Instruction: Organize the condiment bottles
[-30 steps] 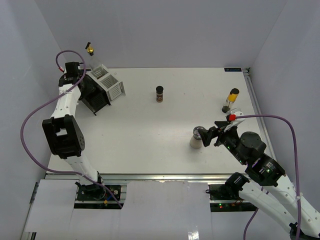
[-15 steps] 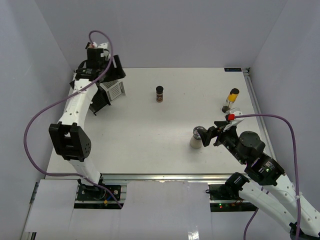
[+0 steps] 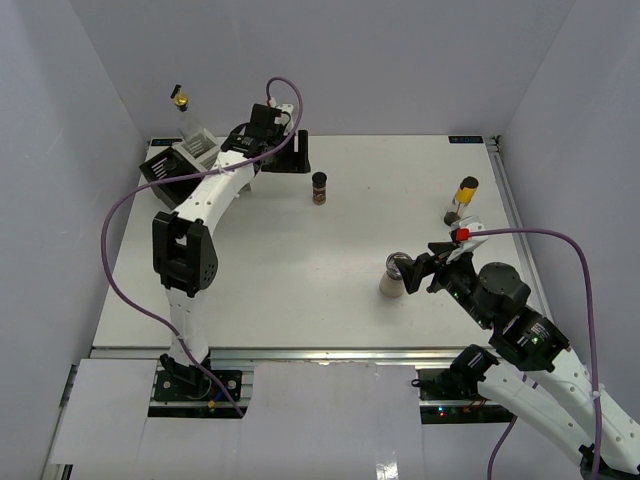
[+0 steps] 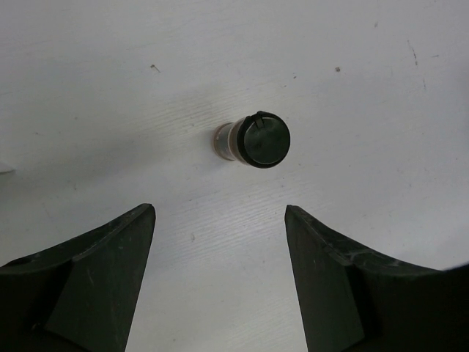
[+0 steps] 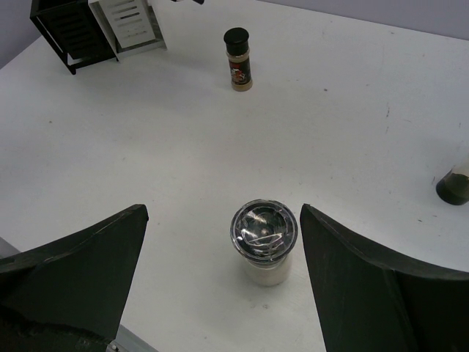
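Note:
The brown spice jar (image 3: 319, 187) with a dark cap stands at the table's back middle. My left gripper (image 3: 297, 162) hovers open just to its left. In the left wrist view the jar (image 4: 253, 139) lies ahead of the open gripper (image 4: 220, 213), outside the fingers. The cream shaker (image 3: 393, 277) with a metal top stands in front of my open right gripper (image 3: 420, 270). From the right wrist the shaker (image 5: 264, 242) shows between the spread fingers (image 5: 88, 271), untouched. The yellow bottle (image 3: 462, 200) is at the right. The tall clear bottle (image 3: 181, 105) stands in the white rack (image 3: 198, 150).
A black rack (image 3: 160, 165) sits beside the white one at the back left corner; both show in the right wrist view, black (image 5: 73, 29) and white (image 5: 132, 22). Grey walls close in the table on three sides. The table's right edge (image 3: 512, 215) runs close to the yellow bottle.
My left arm has swung from the racks at the back left over to the spice jar, its jaws opening wide. The tall bottle stays in the white rack. The right arm has not moved.

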